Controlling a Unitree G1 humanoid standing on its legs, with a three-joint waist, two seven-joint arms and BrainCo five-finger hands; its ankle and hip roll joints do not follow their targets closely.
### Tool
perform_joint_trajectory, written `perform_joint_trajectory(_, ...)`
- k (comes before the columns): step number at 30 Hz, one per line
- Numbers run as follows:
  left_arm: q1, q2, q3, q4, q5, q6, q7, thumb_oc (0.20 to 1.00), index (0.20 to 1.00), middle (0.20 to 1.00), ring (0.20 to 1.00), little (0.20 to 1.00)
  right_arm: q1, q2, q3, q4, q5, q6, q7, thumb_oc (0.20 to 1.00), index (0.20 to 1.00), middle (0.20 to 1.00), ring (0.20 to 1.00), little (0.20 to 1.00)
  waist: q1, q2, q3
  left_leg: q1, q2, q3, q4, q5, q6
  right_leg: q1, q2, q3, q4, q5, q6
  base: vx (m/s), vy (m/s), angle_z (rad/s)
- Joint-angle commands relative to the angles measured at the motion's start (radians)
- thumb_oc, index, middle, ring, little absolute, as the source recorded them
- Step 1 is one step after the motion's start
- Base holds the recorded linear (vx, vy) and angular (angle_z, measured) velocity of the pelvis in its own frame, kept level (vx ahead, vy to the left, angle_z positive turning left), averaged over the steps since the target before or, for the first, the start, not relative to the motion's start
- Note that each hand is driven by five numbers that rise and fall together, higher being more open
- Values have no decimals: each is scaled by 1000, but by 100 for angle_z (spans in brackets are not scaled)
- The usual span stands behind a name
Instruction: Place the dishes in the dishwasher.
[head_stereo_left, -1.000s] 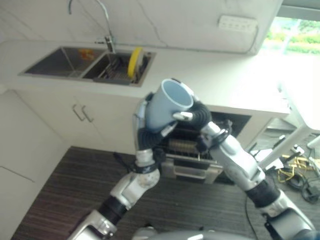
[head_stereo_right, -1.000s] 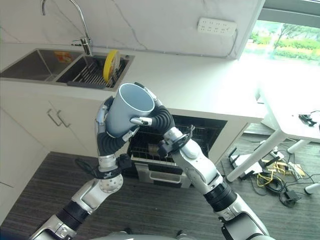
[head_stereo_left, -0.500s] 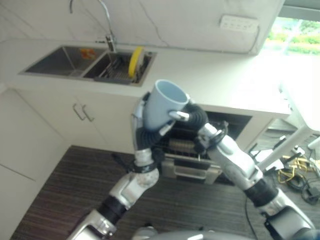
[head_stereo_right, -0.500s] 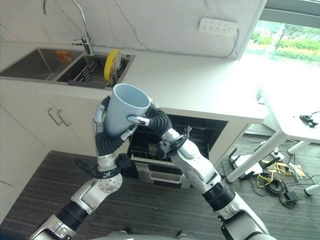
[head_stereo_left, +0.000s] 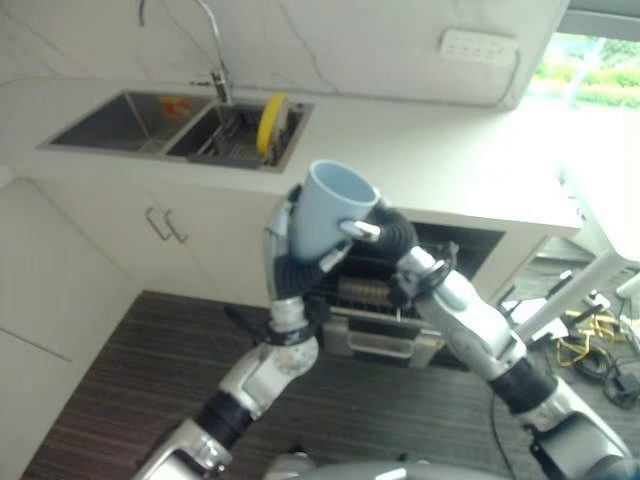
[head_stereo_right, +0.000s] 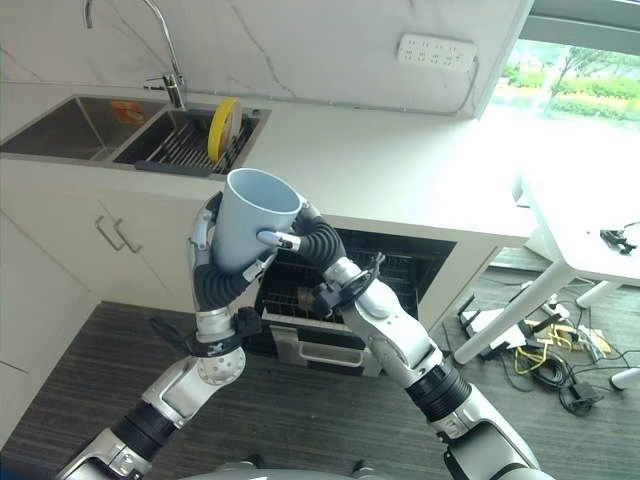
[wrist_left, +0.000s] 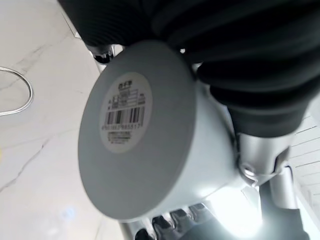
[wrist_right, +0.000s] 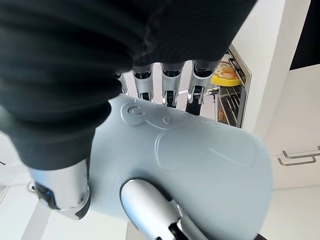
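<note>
A pale blue cup (head_stereo_left: 328, 213) is held up in front of the counter, mouth tilted up and away from me. My left hand (head_stereo_left: 288, 268) grips it from below and from the left, fingers curled round its wall. My right hand (head_stereo_left: 393, 233) is shut on its right side, thumb (wrist_right: 150, 210) pressed on the near wall and fingers (wrist_right: 170, 87) on the far wall. The cup's flat base with a barcode label (wrist_left: 127, 117) shows in the left wrist view. Below the hands, the dishwasher (head_stereo_right: 400, 262) under the counter stands open, its wire rack (head_stereo_right: 298, 297) pulled out.
A double sink (head_stereo_left: 130, 122) sits at the back left with a tall tap (head_stereo_left: 212, 45); a yellow plate (head_stereo_left: 268, 122) stands in its rack. White cabinet doors (head_stereo_left: 160, 235) are at the left. A white table (head_stereo_right: 585, 225) and floor cables (head_stereo_right: 545, 360) are at the right.
Both hands have carried the cup a little to the left and slightly lower; over the last half second it has hardly moved.
</note>
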Motion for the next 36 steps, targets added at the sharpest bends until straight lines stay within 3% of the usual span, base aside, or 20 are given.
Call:
perform_joint_trajectory(1,-107,20,-106,42,30,21,-93,1000,1000,1000,1000,1000,-139,67,7,-38,17,-118,-33,200,200,200,200,200,21,-25,13,2,20,-11,54,-77,6,0,-48,63,149,-149,27,0,0,0)
perform_joint_trajectory(12,-73,34,-104,56,4,37,-133,1000,1000,1000,1000,1000,-75,73,-138,-5,-30,-270,-275,200,200,200,200,200,-1,-4,20,9,25,3,47,-71,4,0,-48,65,153,-154,23,1,10,0)
perform_joint_trajectory(23,-17,46,-24,72,-77,60,-132,1000,1000,1000,1000,1000,60,50,-281,-27,-42,-352,-348,200,200,200,200,200,-38,13,25,23,33,35,35,-61,2,-1,-47,75,149,-150,22,0,0,0)
perform_joint_trajectory(26,9,50,-8,83,-123,59,-244,1000,1000,1000,1000,1000,111,38,-322,-27,-50,-350,-343,200,200,200,200,200,-51,16,26,27,37,46,30,-58,0,-4,-45,80,147,-147,25,40,18,-4)
perform_joint_trajectory(28,32,61,-5,89,-173,111,-324,1000,1000,1000,1000,1000,148,20,-347,-24,-64,-337,-306,200,200,200,200,200,-63,21,30,28,39,54,28,-55,-2,-9,-45,85,147,-146,27,35,27,-3)
perform_joint_trajectory(33,30,120,34,111,-138,77,-430,1000,1000,1000,1000,1000,209,-39,-401,24,-69,-263,-186,200,200,200,200,200,-91,33,48,14,45,74,28,-42,-9,-37,-51,102,137,-125,38,63,25,-11)
perform_joint_trajectory(36,-65,207,32,120,-65,66,-519,1000,1000,1000,1000,1000,140,-105,-432,93,-82,-196,-92,200,200,200,200,200,-112,48,97,-44,40,69,22,-19,-14,-108,-59,130,134,-97,52,-163,46,-24)
